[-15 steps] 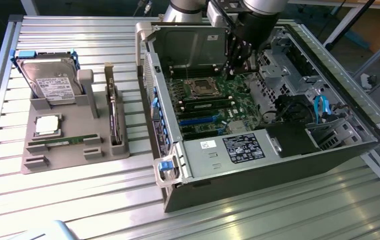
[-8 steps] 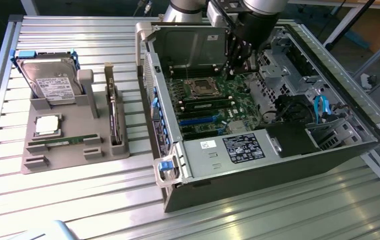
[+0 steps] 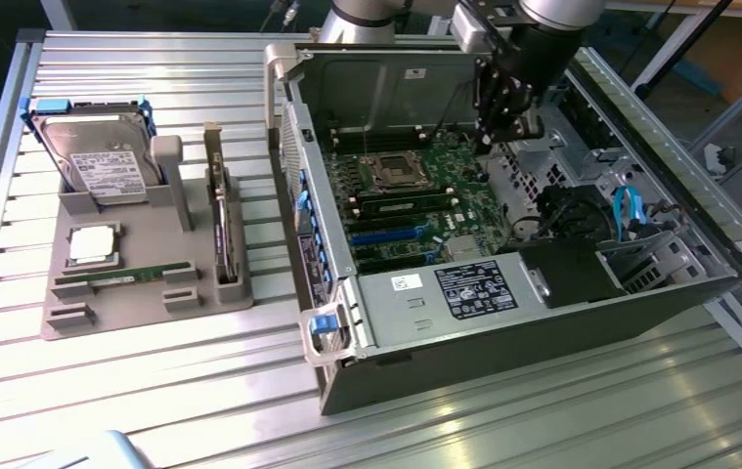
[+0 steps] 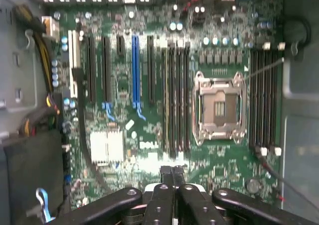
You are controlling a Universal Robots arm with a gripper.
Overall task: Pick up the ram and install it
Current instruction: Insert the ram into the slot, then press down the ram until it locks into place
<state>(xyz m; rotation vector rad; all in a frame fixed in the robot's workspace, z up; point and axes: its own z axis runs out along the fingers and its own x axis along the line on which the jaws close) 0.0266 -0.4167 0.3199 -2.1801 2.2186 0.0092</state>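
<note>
Slatted desk [image 3: 149,391], open PC tower [image 3: 501,322]: end effector [image 4: 172,177] pinched closed, looks empty, above motherboard [image 3: 410,210]; ram [image 3: 123,278] in tray [image 3: 149,225], 9 o'clock of tower, probably light, stiff, fragile, so grip long edges.

arm [image 3: 560,12] is extended downward from above | wrist [image 3: 534,59] is held vertical | gripper [image 3: 491,135] is pointed straight down | fingertips [image 4: 167,176] are pressed together

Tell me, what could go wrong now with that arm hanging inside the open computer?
The gripper hangs above the motherboard. The memory slots sit right beside the open processor socket, so a slightly off descent might hit its delicate contacts. The case's raised panel stands close beside the arm and could be bumped.
</note>
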